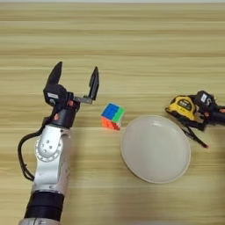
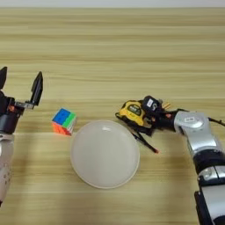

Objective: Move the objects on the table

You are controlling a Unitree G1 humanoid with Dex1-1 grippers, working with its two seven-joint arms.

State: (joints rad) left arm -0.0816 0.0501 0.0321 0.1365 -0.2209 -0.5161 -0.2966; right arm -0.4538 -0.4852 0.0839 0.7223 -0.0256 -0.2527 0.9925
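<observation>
Fingers of the right gripper (image 2: pixel 137 123) clamp the tape measure (image 2: pixel 131 112); left gripper (image 1: pixel 74 77) gapes wide beside the puzzle cube (image 1: pixel 112 116). Dragging could knock the plate (image 2: pixel 105 154).

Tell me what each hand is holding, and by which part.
The left hand is open and holds nothing, left of the puzzle cube. The right hand is at the tape measure, apparently around its right side; a firm hold cannot be confirmed.

No readable text or numbers appear anywhere.
</observation>
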